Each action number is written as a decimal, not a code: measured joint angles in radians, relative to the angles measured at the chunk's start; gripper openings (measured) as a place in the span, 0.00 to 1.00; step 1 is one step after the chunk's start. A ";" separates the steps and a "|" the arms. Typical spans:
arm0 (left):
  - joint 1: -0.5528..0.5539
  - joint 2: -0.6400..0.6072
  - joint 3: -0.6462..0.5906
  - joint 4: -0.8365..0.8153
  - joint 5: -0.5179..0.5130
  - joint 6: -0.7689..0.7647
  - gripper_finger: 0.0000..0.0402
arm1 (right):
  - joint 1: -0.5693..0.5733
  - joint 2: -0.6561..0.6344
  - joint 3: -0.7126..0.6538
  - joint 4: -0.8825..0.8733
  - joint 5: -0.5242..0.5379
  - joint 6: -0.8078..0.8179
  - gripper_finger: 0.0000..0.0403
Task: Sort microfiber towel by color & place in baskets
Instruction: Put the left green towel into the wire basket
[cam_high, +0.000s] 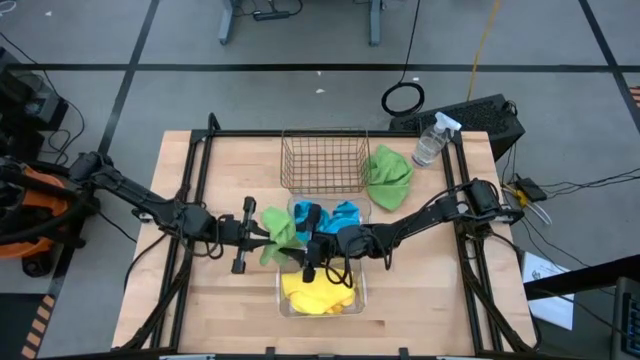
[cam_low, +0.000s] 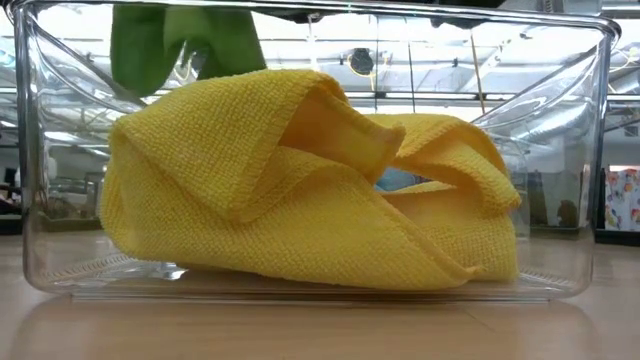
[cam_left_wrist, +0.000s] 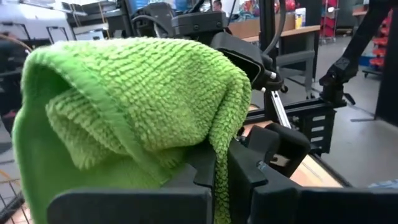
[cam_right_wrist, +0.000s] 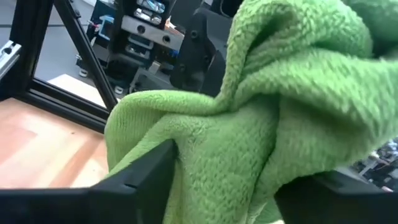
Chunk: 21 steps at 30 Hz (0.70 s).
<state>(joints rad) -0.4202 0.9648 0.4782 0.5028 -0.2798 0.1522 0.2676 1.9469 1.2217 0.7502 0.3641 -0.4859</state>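
**Green cloth mid-air between two hands, soft and prone to sag**

The left hand (cam_high: 262, 238) is clamped shut on a bright green towel (cam_high: 280, 232), holding it above the surface (cam_high: 200, 300) beside the two clear baskets; the right hand (cam_high: 308, 247) meets it from the other side, its fingers (cam_right_wrist: 143, 177) set either side of a fold of the same cloth, though whether they have closed on it I cannot tell. The near clear basket (cam_high: 361, 298) holds yellow towels (cam_low: 300, 190); the one behind it (cam_high: 292, 207) holds blue towels (cam_high: 335, 215); a second green towel (cam_high: 388, 176) lies beside the wire basket (cam_high: 322, 160), which looks empty; a spray bottle (cam_high: 430, 142) stands near the far right corner.

The cloth looks light, limp and plush; it will drape and bunch rather than keep any shape, and a loose corner could snag on a basket rim. A pinch on a thick gathered fold seems surer than on a single edge; it is not fragile, so a firm squeeze should do no harm.
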 joint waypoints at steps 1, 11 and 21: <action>0.000 0.010 0.000 0.012 0.000 0.013 0.04 | 0.000 0.000 0.000 -0.002 0.000 0.005 0.52; -0.013 0.017 0.000 -0.001 -0.010 -0.016 0.08 | 0.000 -0.004 0.001 -0.080 0.042 0.010 0.08; -0.061 0.012 -0.001 -0.055 -0.186 -0.040 0.42 | 0.009 -0.055 -0.001 -0.247 0.135 0.010 0.07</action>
<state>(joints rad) -0.4816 0.9772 0.4774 0.4475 -0.4658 0.1120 0.2769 1.8916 1.2211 0.5031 0.4996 -0.4755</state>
